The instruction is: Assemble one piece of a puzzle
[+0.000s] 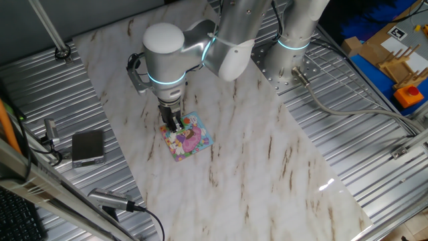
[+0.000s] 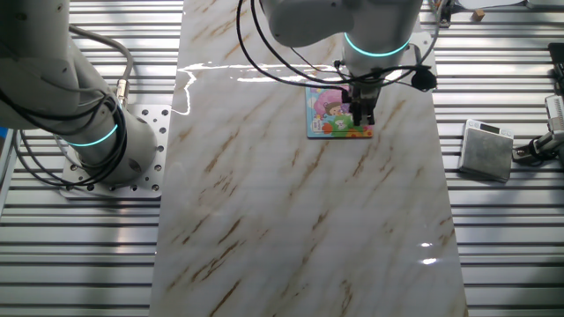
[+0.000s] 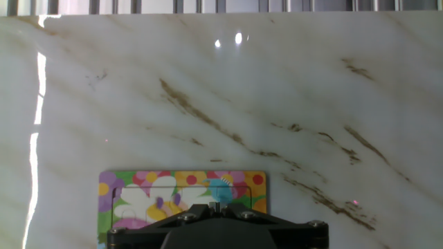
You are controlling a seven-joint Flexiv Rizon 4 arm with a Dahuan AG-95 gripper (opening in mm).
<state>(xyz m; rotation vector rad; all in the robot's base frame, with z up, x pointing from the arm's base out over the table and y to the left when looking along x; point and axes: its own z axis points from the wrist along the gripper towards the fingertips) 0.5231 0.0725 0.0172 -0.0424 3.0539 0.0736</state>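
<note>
The puzzle (image 1: 189,138) is a small square board with a pink, purple, yellow and green cartoon picture. It lies flat on the marble table, and also shows in the other fixed view (image 2: 332,112) and in the hand view (image 3: 145,194). My gripper (image 1: 175,124) stands upright over the board's left part, its tips down at the picture surface (image 2: 362,117). In the hand view the jaws (image 3: 217,205) are nearly together, with a thin pale sliver pinched between them. This seems to be the piece, seen edge-on; its green face is hidden.
A grey box (image 1: 88,147) lies on the ribbed metal beside the marble slab, also in the other fixed view (image 2: 487,150). A second arm's base (image 2: 97,141) stands at the slab's side. Cables run near the box. Cardboard and an orange part (image 1: 408,94) sit far off.
</note>
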